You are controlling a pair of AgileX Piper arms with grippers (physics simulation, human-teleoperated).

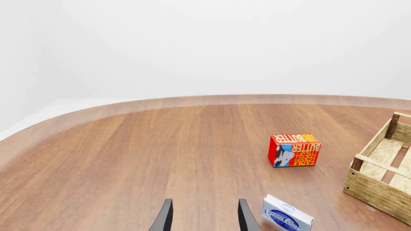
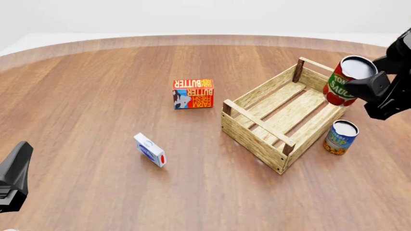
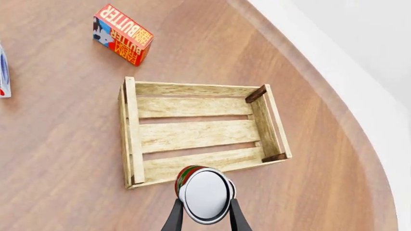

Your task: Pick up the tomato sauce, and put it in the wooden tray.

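The tomato sauce (image 2: 343, 83) is a red can with a green band and a silver top. My right gripper (image 2: 361, 86) is shut on it and holds it in the air above the right rim of the wooden tray (image 2: 253, 114). In the right wrist view the tomato sauce (image 3: 204, 194) sits between my fingers (image 3: 173, 219), over the near edge of the wooden tray (image 3: 192, 134). The wooden tray holds nothing. My left gripper (image 1: 202, 216) is open and empty, low over the table at the front left (image 2: 13, 175).
A red butter box (image 2: 192, 93) lies left of the tray. A small white and blue box (image 2: 149, 150) lies nearer the front. A blue and yellow soup can (image 2: 340, 137) stands on the table just right of the tray's front corner.
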